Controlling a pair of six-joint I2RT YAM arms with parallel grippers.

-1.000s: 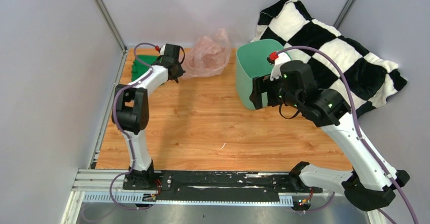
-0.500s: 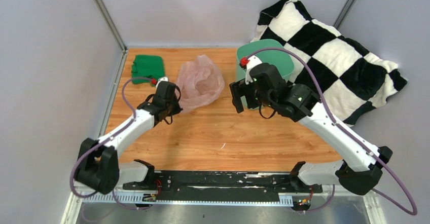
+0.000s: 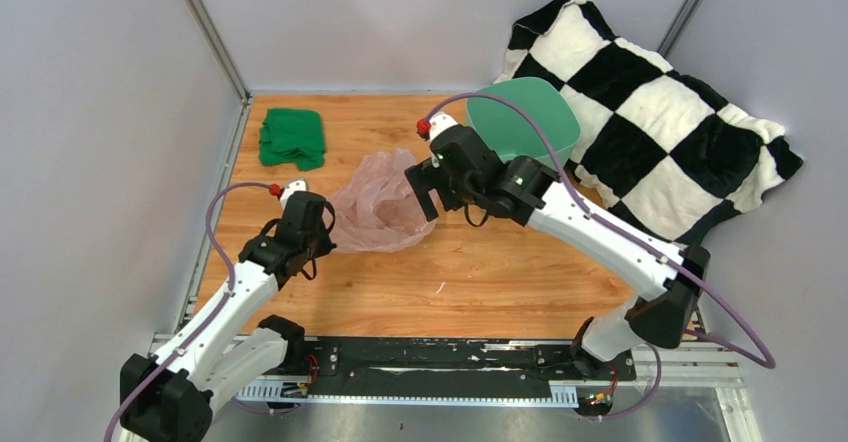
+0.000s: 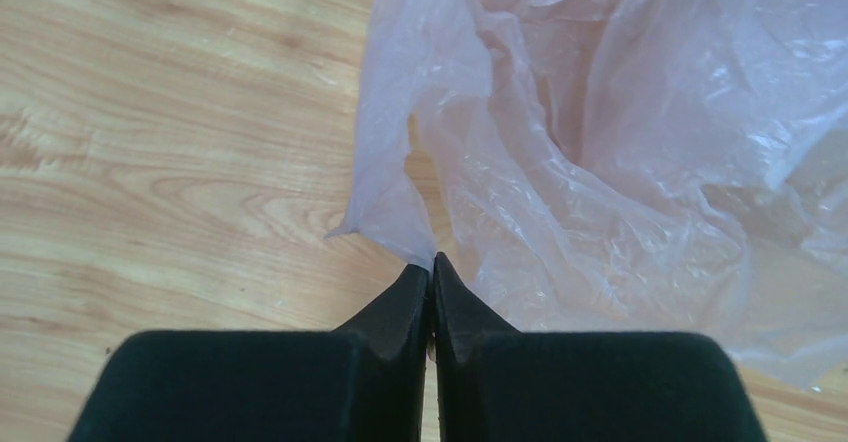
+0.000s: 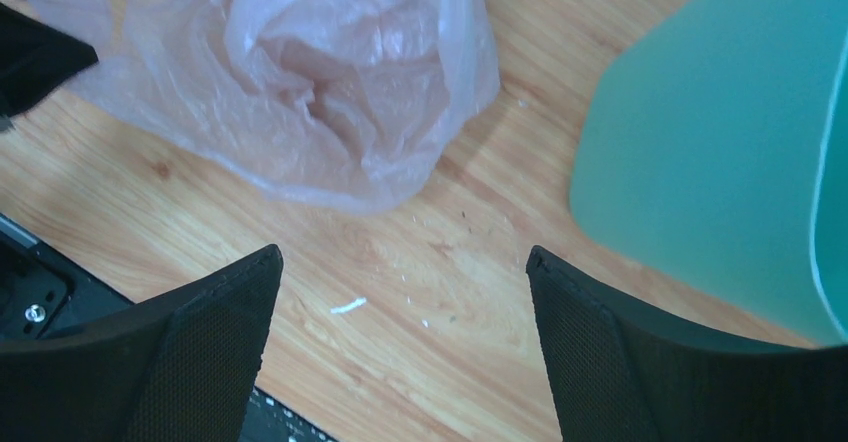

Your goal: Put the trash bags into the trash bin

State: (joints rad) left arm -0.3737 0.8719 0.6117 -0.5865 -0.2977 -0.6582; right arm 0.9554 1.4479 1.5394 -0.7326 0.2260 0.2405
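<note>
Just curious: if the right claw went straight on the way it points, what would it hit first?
The right claw, open, would probably meet the bare wooden table between the pink bag and the green bin. Depth is unclear, so it might graze the bag's edge.

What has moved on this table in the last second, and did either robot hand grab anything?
The left gripper, shut on an edge of the thin pale-pink plastic bag, dragged it from the back wall toward the near edge. The open right gripper swung left from the mint-green plastic bin toward the bag. The bin, the folded dark green cloth and the black-and-white checkered cushion stayed put.
</note>
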